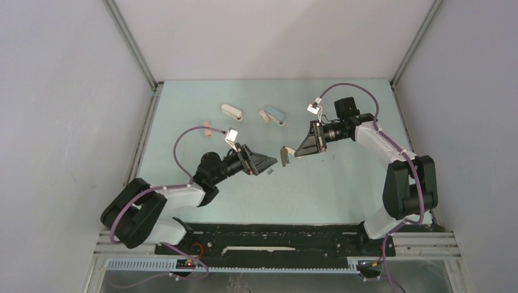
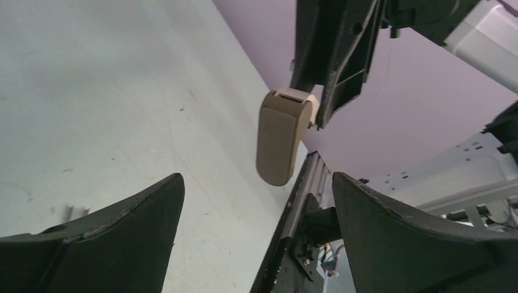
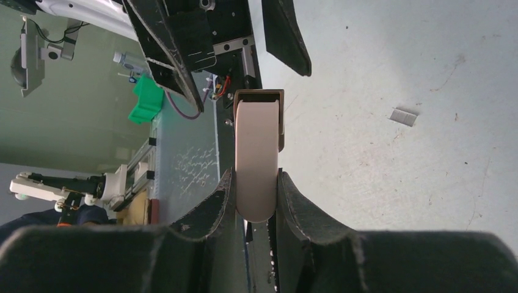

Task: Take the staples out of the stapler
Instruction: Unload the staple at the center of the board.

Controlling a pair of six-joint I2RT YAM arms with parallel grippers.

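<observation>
A beige stapler (image 1: 284, 154) hangs above the table in my right gripper (image 1: 294, 151), which is shut on the front end of its top arm. In the right wrist view the stapler (image 3: 256, 152) sits clamped between both fingers of that gripper (image 3: 256, 186). My left gripper (image 1: 274, 162) is open and empty, just left of the stapler, not touching it. In the left wrist view the left gripper (image 2: 256, 189) has wide jaws and the stapler (image 2: 280, 143) hangs beyond them. A short silver-grey strip of staples (image 1: 269, 173) lies on the table below; it also shows in the right wrist view (image 3: 404, 116).
A white stapler (image 1: 232, 112) and a blue stapler (image 1: 273, 114) lie at the back of the table. A small pink piece (image 1: 207, 128) lies at the left. White walls enclose the table on three sides. A green bin (image 3: 145, 101) stands beyond the near edge.
</observation>
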